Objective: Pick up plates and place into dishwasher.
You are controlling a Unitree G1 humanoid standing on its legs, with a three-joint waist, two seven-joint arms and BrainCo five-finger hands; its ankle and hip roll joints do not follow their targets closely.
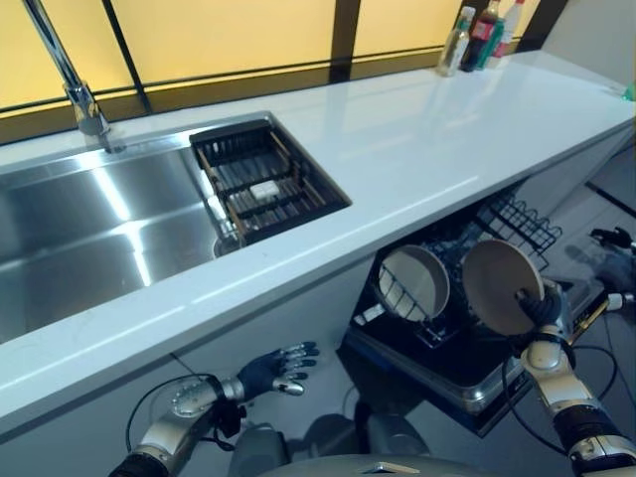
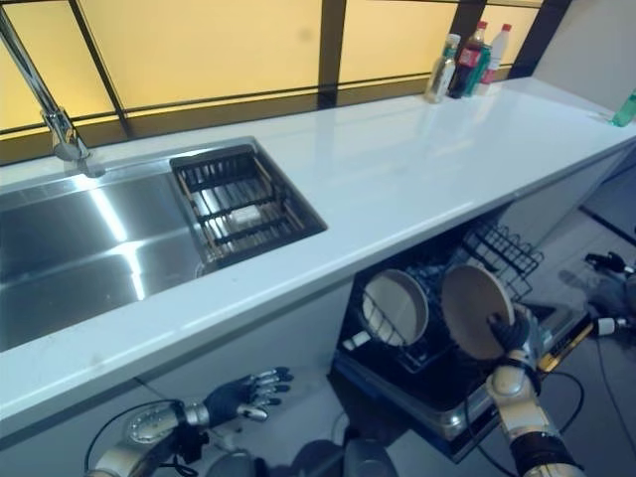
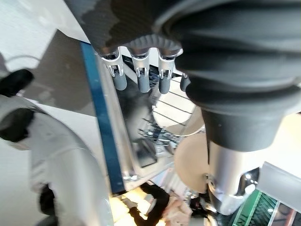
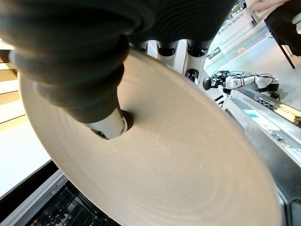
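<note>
A beige plate (image 1: 497, 283) stands on edge over the pulled-out dishwasher rack (image 1: 519, 225), below the counter at the right. My right hand (image 1: 543, 310) is shut on the plate's lower right rim, thumb on its face (image 4: 164, 155) and fingers (image 4: 178, 47) behind it. A second round dish (image 1: 412, 281) stands upright in the rack just left of the held plate. My left hand (image 1: 278, 370) hangs open under the counter at the lower left, holding nothing, its fingers (image 3: 141, 77) straight.
A white countertop (image 1: 427, 139) runs above the dishwasher. The steel sink (image 1: 89, 229) holds a dark wire basket (image 1: 263, 179), and a faucet (image 1: 75, 84) stands behind it. Bottles (image 1: 482, 35) are at the far back right. The open dishwasher door (image 1: 447, 383) juts toward me.
</note>
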